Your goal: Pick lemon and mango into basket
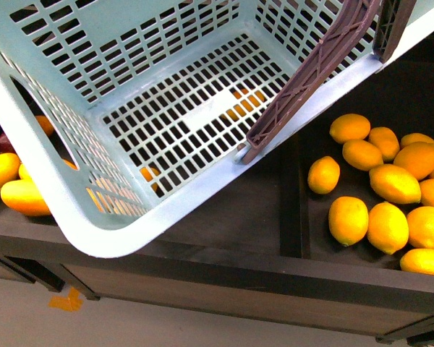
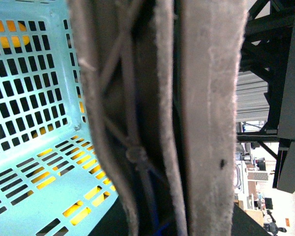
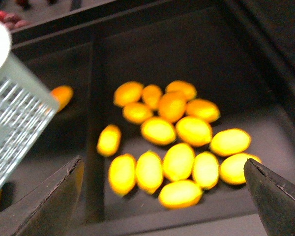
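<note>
The light teal basket [image 1: 94, 72] hangs tilted and empty over the dark fruit shelf and fills most of the front view. My left gripper is shut on its brown-grey handle [image 2: 201, 98], which fills the left wrist view and hides the fingers. The slotted basket floor [image 2: 29, 98] shows beside the handle. Several lemons [image 1: 347, 220] lie in the shelf's right bin. My right gripper [image 3: 164, 196] is open and empty above this lemon pile [image 3: 180, 193], clear of it. Of the red mango, only a dark red bit [image 1: 3, 143] shows at the far left behind the basket.
Yellow-orange mangoes [image 1: 22, 196] lie in the left bin, partly under the basket. A dark divider [image 1: 293, 210] separates the two bins. The shelf's front edge [image 1: 239, 271] runs below them. An orange scrap [image 1: 66, 300] lies on the floor.
</note>
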Controlling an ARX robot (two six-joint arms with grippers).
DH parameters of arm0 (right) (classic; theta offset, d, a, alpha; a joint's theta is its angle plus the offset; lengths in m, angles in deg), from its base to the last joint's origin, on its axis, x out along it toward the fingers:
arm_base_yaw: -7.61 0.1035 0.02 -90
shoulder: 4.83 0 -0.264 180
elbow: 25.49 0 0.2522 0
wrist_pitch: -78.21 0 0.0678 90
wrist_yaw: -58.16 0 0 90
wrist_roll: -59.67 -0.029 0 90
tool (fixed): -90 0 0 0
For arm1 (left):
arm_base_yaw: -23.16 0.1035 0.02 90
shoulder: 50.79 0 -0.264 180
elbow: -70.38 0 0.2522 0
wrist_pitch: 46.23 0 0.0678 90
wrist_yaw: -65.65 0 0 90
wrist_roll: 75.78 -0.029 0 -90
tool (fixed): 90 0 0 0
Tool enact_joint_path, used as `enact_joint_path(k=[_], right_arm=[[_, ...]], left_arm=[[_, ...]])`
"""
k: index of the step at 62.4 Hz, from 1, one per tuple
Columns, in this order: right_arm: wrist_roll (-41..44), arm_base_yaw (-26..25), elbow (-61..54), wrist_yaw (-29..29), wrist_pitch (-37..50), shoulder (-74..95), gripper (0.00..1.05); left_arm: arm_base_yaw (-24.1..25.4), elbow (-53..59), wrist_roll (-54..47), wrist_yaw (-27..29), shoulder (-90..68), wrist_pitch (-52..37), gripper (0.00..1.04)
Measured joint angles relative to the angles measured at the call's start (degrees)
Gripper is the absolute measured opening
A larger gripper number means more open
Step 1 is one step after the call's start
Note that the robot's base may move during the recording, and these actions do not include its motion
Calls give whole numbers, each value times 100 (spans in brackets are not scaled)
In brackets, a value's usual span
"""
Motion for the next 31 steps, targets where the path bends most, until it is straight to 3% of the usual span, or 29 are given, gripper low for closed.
enact_joint_path(k=[12, 31], right_arm=[[944, -380, 1067, -39, 1744, 3130, 96], [2905, -103, 2745, -151, 1751, 6424, 96]], left_arm=[[0, 0, -4, 7, 2, 0, 17], [-2, 0, -7, 4, 2, 0, 17]])
